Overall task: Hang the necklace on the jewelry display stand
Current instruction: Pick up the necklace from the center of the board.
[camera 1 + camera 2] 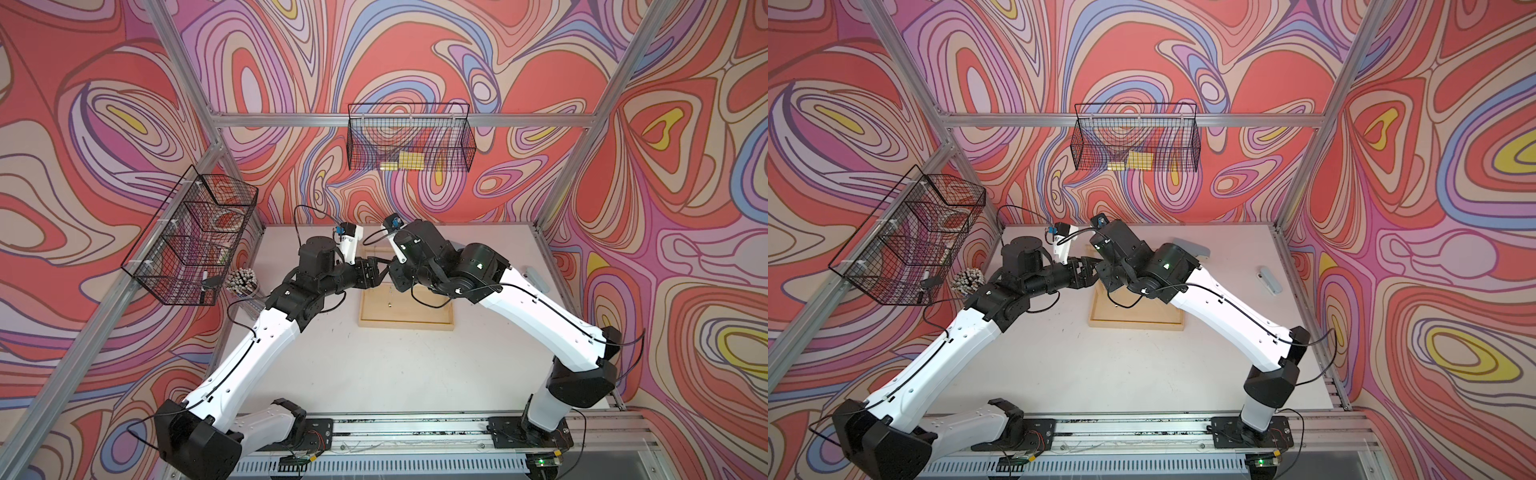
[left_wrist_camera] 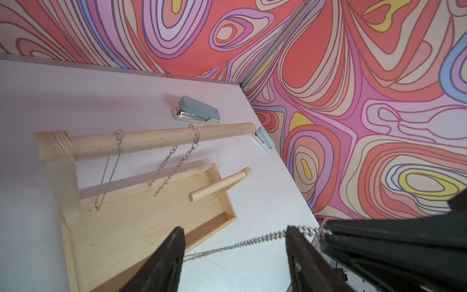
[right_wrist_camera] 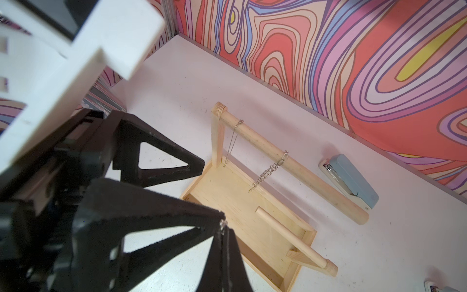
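A light wooden jewelry display stand (image 3: 217, 141) sits toward the back of a white table (image 1: 395, 374). Its round crossbar (image 2: 151, 140) runs left to right, parallel to the back wall. The left end is fixed to a tall upright and the free end points right. A shorter lower rail (image 2: 217, 184) lies parallel above the rimmed tray base (image 1: 405, 325), its free end pointing left. A thin chain (image 2: 118, 135) and a heavier link chain (image 2: 196, 132) hang from the crossbar.

The necklace (image 2: 252, 241), a silver ball chain, is held in the air higher than the crossbar, touching no part of the stand. The right gripper (image 3: 223, 223) pinches it, jaws pressed together. The left gripper (image 2: 234, 228) faces it with jaws spread wide. The chain stretches across that gap; whether it rests on the fingers cannot be told.

A large blue stapler (image 2: 199, 111) lies just behind the crossbar's free end, and a small stapler (image 2: 264, 139) lies by the table's right edge. Bare tabletop spreads from the tray's near rim to the arm bases.
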Motion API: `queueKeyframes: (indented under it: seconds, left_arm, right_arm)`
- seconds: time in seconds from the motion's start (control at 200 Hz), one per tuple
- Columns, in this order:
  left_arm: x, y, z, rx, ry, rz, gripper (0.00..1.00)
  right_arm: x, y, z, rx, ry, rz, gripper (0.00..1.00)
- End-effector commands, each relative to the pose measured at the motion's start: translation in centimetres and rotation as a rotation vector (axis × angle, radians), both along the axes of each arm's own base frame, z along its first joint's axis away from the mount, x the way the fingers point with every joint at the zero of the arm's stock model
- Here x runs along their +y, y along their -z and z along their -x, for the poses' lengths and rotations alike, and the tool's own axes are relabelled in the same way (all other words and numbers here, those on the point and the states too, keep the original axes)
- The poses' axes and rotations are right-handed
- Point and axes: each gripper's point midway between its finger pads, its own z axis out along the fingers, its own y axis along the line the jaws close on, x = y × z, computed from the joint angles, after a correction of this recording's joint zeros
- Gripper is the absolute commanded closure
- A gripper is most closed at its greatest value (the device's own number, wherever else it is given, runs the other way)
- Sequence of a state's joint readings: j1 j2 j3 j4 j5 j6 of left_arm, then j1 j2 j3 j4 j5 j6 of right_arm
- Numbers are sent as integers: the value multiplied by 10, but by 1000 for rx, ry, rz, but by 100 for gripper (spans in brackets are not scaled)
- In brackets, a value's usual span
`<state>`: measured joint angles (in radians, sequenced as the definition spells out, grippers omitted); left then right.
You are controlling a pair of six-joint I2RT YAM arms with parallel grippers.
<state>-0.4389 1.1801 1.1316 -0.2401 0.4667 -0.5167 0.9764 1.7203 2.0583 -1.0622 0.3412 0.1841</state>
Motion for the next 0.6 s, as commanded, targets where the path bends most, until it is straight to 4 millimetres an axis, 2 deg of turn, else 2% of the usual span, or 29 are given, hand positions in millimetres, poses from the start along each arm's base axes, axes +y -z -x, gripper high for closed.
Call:
queueKeyframes:
  seconds: [0.0, 0.596]
  left_arm:
    - [-3, -18, -4, -54, 3, 22, 33]
    - [-6, -12, -2, -31, 10, 50, 33]
  right_arm:
    - [-3, -11, 3, -13, -5, -28, 100]
    - [-9, -12, -6, -23, 29, -20, 100]
